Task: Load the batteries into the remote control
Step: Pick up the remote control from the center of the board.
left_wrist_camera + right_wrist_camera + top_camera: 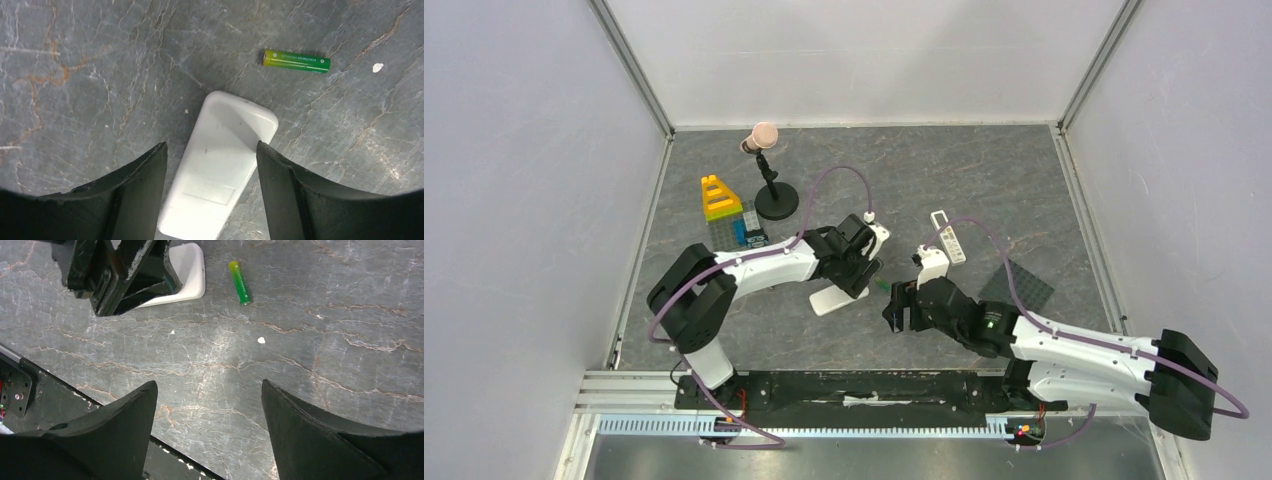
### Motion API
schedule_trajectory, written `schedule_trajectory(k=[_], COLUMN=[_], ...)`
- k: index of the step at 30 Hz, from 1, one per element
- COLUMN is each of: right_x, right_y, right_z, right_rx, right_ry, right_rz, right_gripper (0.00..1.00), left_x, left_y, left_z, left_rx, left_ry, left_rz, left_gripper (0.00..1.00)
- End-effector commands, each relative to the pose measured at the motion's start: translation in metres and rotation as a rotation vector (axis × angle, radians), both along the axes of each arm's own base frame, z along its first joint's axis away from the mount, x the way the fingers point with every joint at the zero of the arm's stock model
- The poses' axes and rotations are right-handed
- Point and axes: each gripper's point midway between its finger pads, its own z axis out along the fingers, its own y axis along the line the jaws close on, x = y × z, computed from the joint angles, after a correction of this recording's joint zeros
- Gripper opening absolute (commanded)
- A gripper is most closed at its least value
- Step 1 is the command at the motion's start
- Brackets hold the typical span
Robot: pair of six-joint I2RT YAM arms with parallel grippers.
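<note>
Grey marbled tabletop (75, 75): white remote (215, 165) back-up, green battery (296, 61) nearby.

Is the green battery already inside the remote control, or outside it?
Outside. The green battery lies flat on the table, apart from the remote control.

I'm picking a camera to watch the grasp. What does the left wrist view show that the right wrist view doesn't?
Only left wrist: the plain white back of the remote control, with a faint rectangular outline, lying between the open fingers of the left gripper. Only right wrist: the open, empty right gripper, the left gripper's outside, and the black rail at the near edge. Both: the green battery lying loose past the remote's end, and a white speck.
</note>
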Motion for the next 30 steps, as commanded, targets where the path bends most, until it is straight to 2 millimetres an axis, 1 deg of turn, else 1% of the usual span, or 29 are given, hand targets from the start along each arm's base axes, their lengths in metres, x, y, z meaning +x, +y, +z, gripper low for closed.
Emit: schedule_trajectory(k=[1, 4, 7, 10, 14, 15, 18, 21, 23, 24, 28, 29, 30], right_x=[0.004, 0.004, 0.003, 0.002, 0.000, -0.001, -0.002, -0.005, -0.007, -0.007, -0.008, -0.009, -0.009], right_y=[-0.012, -0.016, -0.017, -0.017, -0.016, -0.015, -0.014, -0.012, -0.011, -0.011, -0.010, -0.009, -0.009], right_z=[0.003, 0.003, 0.003, 0.004, 0.004, 0.004, 0.005, 0.005, 0.004, 0.004, 0.002, 0.002, 0.001], right_rx=[0.002, 0.002, 0.001, 0.006, 0.012, 0.016, 0.029, 0.043, 0.046, 0.050, 0.061, 0.066, 0.066], right_ry=[-0.034, -0.035, -0.034, -0.034, -0.021, -0.017, -0.001, 0.012, 0.021, 0.024, 0.036, 0.039, 0.039], right_rz=[-0.036, -0.042, -0.041, -0.040, -0.029, -0.030, -0.037, -0.033, -0.026, -0.027, -0.030, -0.027, -0.027], right_gripper=[0.78, 0.79, 0.79, 0.80, 0.81, 0.81, 0.81, 0.81, 0.82, 0.82, 0.83, 0.83, 0.83], left_x=[0.006, -0.001, -0.010, -0.012, -0.013, -0.019, -0.025, -0.024, -0.016, -0.015, -0.014, -0.014, -0.013], left_y=[0.005, 0.007, 0.007, 0.007, 0.004, 0.000, 0.004, 0.016, 0.026, 0.027, 0.021, 0.022, 0.022], left_z=[-0.009, -0.023, -0.030, -0.027, -0.018, -0.017, -0.017, -0.025, -0.028, -0.029, -0.031, -0.033, -0.034], left_rx=[0.117, 0.153, 0.144, 0.130, 0.096, 0.073, 0.076, 0.139, 0.188, 0.195, 0.178, 0.184, 0.187], left_ry=[0.010, 0.077, 0.121, 0.123, 0.126, 0.153, 0.180, 0.181, 0.140, 0.134, 0.125, 0.124, 0.122], left_rz=[-0.109, -0.112, -0.107, -0.100, -0.040, -0.048, -0.024, 0.024, 0.079, 0.089, 0.094, 0.106, 0.119], left_gripper=[0.71, 0.71, 0.70, 0.70, 0.71, 0.72, 0.73, 0.75, 0.76, 0.76, 0.76, 0.73, 0.67])
